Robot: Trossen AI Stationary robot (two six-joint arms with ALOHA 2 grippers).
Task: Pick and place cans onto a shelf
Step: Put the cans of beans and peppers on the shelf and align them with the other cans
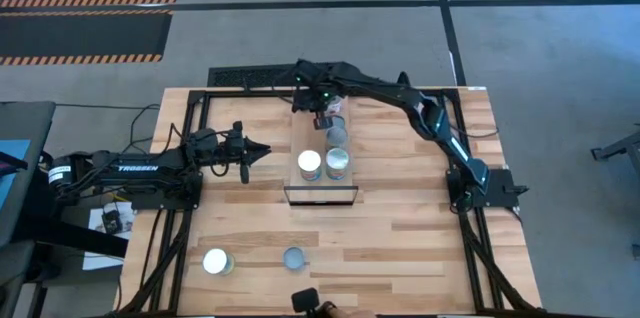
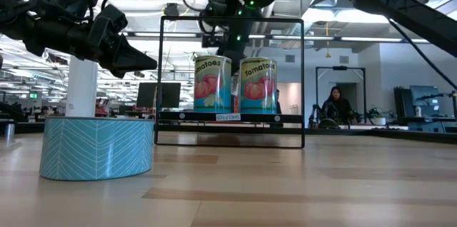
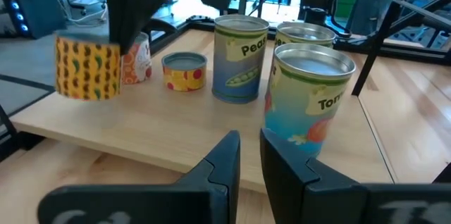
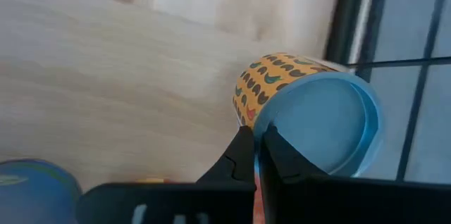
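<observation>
The shelf [image 1: 320, 194] lies mid-table, a light board in a black frame. Two tomato cans [image 1: 309, 165] [image 1: 339, 165] stand at its near end, and a peas can [image 3: 239, 58] and smaller tins [image 3: 184, 70] stand behind them. My right gripper [image 1: 322, 110] reaches over the shelf's far end, shut on a yellow patterned can [image 3: 88, 67] with a pale-blue top [image 4: 317, 125]. My left gripper [image 1: 262, 148] is slightly open and empty, level, left of the shelf, pointing at it. My right gripper pinches the yellow can's top rim [image 4: 262, 122] between its two fingers, one finger on the outer wall and one on the pale-blue top side. The fingers come from above. The can hangs upright over the shelf's far end; whether it rests on the board I cannot tell.
Two loose cans stand near the table's front edge: a white-topped one [image 1: 217, 261] and a pale-blue one [image 1: 293, 258]. The low view shows a teal-patterned can [image 2: 96, 148] close in front. A small dark camera [image 1: 310, 303] sits at the front edge. A person [image 2: 333, 106] sits far behind.
</observation>
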